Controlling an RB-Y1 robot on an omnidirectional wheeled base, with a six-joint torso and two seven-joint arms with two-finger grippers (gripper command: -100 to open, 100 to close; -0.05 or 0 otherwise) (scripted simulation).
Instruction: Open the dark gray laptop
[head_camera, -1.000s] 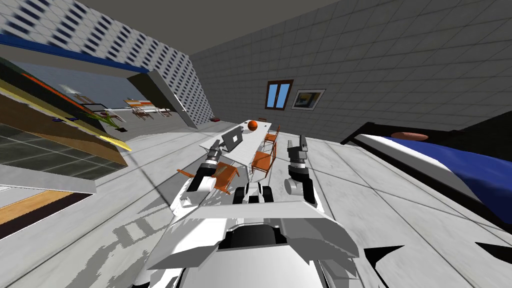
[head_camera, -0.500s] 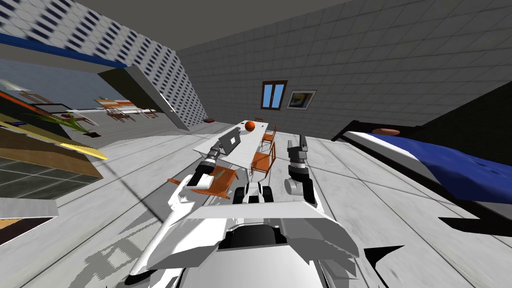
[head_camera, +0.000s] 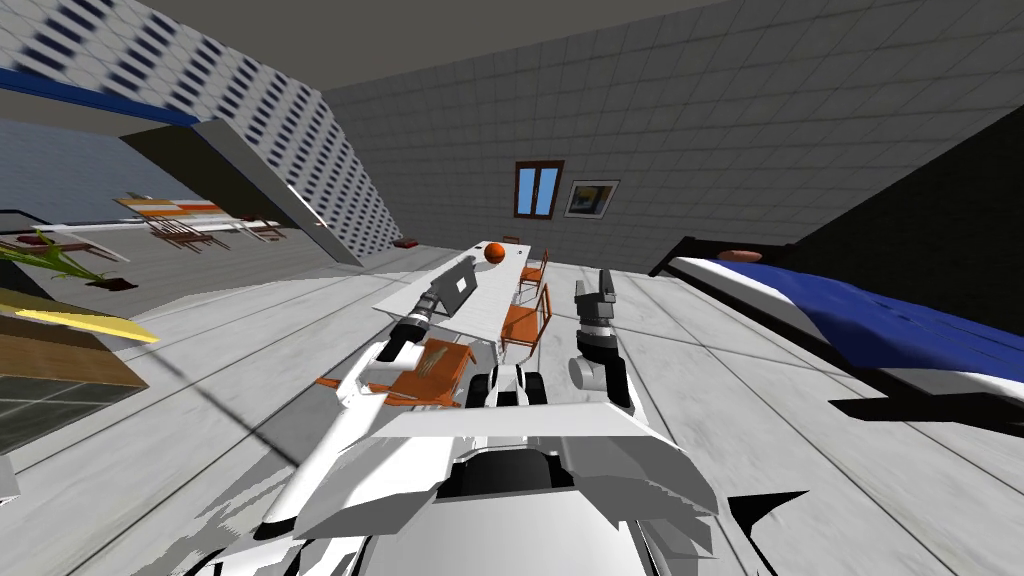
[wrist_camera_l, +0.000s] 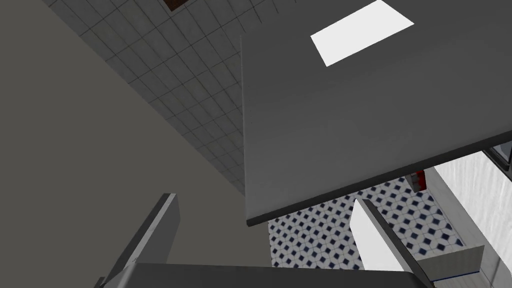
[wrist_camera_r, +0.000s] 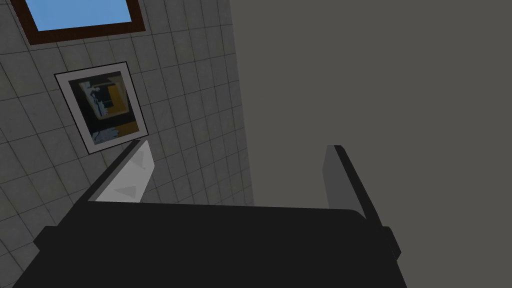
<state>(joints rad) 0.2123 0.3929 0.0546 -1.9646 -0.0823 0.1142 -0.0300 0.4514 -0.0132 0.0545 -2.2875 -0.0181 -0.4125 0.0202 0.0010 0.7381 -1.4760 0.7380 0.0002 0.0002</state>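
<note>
The dark grey laptop (head_camera: 458, 284) stands on a long white table (head_camera: 492, 298) with its lid raised. My left gripper (head_camera: 433, 298) reaches to the lid from the near side. In the left wrist view the lid's grey back (wrist_camera_l: 360, 125), marked with a white rectangle, hangs just beyond the fingers. The left gripper (wrist_camera_l: 267, 207) is open, and the lid's lower corner sits over the gap between its fingers without touching them. My right gripper (head_camera: 604, 284) is raised to the right of the table, and its wrist view shows this gripper (wrist_camera_r: 237, 150) open and holding nothing.
An orange ball (head_camera: 494, 253) lies further along the table. Orange chairs stand close by: one (head_camera: 432, 366) under my left arm, another (head_camera: 526, 320) at the table's right side. A bed with a blue cover (head_camera: 870, 325) stands to the right.
My view has swung, so the room has slid leftward in the picture. The left arm still reaches toward the laptop. The right arm has not moved.
</note>
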